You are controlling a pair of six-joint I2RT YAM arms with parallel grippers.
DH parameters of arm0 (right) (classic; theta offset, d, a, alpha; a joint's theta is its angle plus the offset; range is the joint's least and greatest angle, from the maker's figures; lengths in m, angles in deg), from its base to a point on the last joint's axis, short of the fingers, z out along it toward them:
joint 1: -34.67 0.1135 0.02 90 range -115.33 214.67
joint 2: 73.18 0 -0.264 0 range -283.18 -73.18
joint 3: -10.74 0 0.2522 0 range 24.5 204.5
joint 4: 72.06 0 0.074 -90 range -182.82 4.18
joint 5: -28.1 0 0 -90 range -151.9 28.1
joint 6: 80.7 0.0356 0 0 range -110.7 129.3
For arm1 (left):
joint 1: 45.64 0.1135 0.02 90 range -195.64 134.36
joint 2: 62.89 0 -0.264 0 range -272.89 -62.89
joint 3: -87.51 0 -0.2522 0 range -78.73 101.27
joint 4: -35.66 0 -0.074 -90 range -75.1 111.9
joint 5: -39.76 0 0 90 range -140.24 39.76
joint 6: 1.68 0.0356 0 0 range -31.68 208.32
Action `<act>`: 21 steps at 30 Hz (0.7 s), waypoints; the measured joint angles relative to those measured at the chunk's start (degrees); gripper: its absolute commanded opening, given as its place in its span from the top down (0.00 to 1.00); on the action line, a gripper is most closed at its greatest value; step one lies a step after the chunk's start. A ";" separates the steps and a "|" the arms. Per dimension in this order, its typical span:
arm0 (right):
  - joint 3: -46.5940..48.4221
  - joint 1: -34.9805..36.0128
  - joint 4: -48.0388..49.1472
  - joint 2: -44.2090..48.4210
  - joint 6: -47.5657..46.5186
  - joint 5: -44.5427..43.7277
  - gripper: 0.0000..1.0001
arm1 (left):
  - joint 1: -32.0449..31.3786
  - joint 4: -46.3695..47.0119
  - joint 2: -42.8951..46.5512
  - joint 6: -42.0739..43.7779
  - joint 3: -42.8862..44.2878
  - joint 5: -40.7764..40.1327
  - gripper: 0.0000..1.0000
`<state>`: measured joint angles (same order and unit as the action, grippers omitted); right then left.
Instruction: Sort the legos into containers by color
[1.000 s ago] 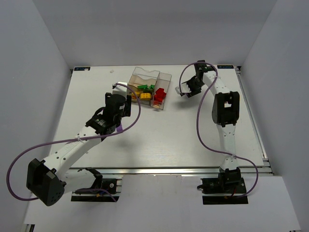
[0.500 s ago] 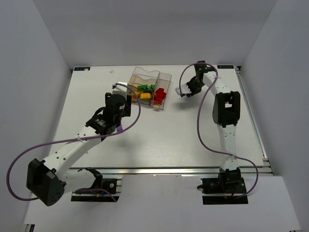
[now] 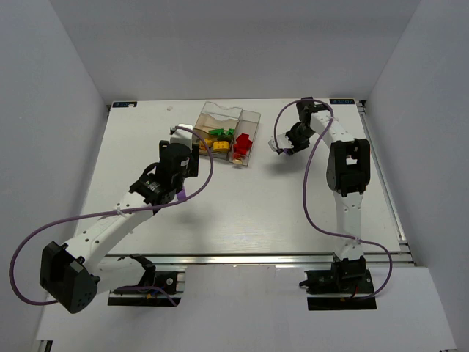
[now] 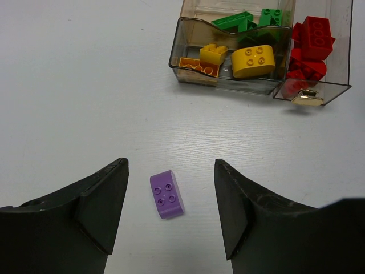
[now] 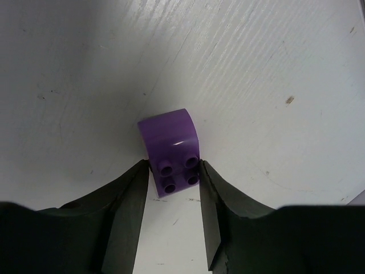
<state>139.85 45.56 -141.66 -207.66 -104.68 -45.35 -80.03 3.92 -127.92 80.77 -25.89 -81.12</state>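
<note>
Right end effector [image 5: 174, 169] clamped on glossy studded purple brick [image 5: 169, 136], left end effector [image 4: 171, 166] apart

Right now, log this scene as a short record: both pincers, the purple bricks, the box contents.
left pincer: open, aimed at the loose purple brick, not touching it
loose purple brick: studs up on the table, outside the box
right pincer: closed on the gripped purple brick, pressing two opposite sides
box: yellow bricks in one section, green bricks behind them, red bricks beside; no purple seen inside
</note>
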 measured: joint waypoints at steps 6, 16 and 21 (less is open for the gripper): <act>-1.49 0.00 0.98 0.07 0.22 0.00 0.49 | 0.00 0.02 0.00 0.00 0.00 0.00 0.28; -2.71 0.00 2.10 0.68 0.70 -0.11 0.57 | 0.00 0.00 0.00 0.00 0.00 0.00 0.28; -0.90 0.00 0.63 -0.07 1.90 -0.17 0.84 | 0.00 0.00 0.00 0.00 0.00 -0.02 0.28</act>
<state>138.95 45.56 -141.02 -207.73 -102.78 -45.52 -80.03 3.92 -127.92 80.77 -25.89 -81.14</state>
